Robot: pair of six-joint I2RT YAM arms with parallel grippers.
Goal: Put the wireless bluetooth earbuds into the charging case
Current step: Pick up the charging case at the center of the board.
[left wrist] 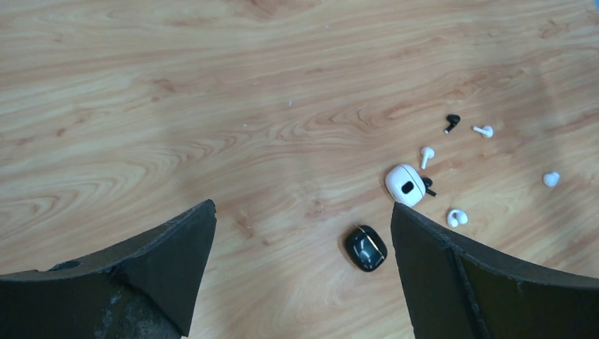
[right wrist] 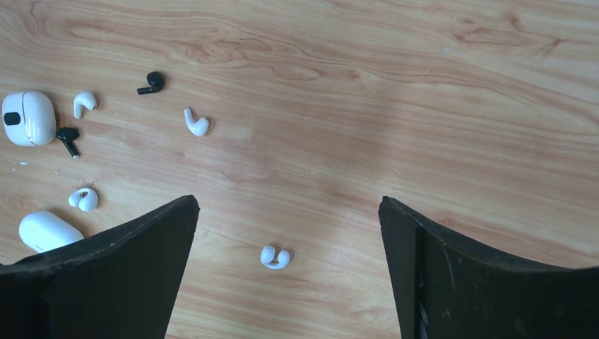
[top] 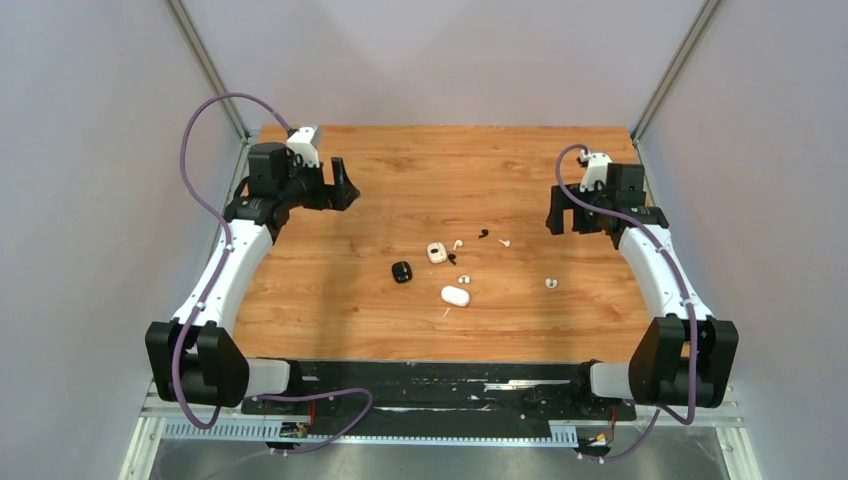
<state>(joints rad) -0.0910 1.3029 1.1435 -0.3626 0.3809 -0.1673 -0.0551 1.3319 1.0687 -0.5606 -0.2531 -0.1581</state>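
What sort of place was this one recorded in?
Most likely a lab data-collection cell: a wood-grain table boxed in by plain pale walls on aluminium posts, with the left arm and right arm bolted to a black rail at its near edge.

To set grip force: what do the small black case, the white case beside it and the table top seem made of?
Small black rounded case: probably hard plastic, glossy; bright reflections on its top. White rounded case with a black spot: likely smooth plastic, soft sheen. Orange-brown table top: wood or wood-print laminate, matte; grain lines show, nothing more.
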